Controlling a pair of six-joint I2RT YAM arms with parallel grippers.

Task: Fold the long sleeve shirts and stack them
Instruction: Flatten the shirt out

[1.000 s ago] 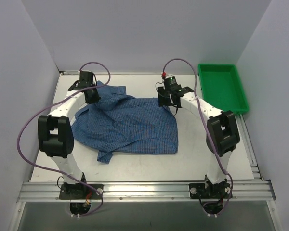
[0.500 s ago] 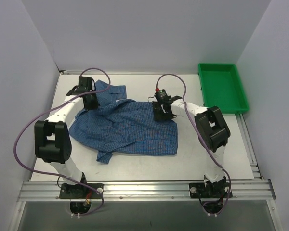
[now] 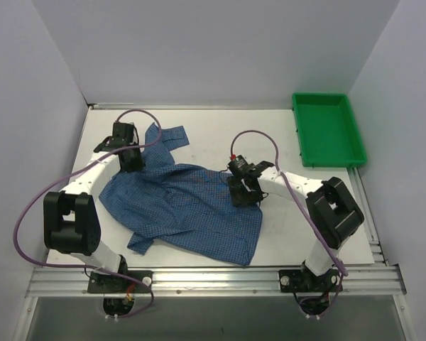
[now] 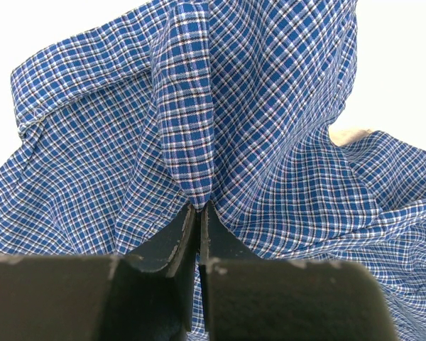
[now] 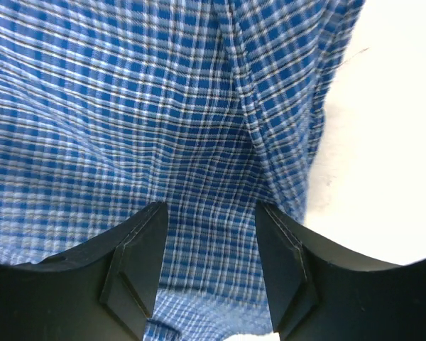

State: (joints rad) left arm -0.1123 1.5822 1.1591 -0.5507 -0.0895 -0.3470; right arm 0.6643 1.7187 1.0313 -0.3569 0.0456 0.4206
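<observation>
Seen from above, both wrists cover their own fingertips, so the grips can be read only from the wrist cameras. The crumpled blue checked shirt [image 3: 188,209] lies spread across the middle of the white counter [image 3: 299,236]. Its collar, buttons and neck label are too bunched or too small to pick out, and the folds mask how the sleeves run.

The left tool [image 3: 131,162] sits at the shirt's far left corner, with a flap of cloth reaching beyond it toward the back wall. Its own camera shows the left tool [image 4: 197,207] clenched on a raised ridge of the shirt [image 4: 270,142], the jaws all but closed with the fold pinched at their tips.

The right tool [image 3: 243,193] is over the garment's right portion, close to its edge. Up close, the right tool [image 5: 209,207] is released, its jaws spread wide with the shirt [image 5: 128,106] filling the gap and bare counter [image 5: 383,142] just beside. Whether the fingers touch the cloth cannot be told.

A green tray [image 3: 328,131] stands well apart at the far right.
</observation>
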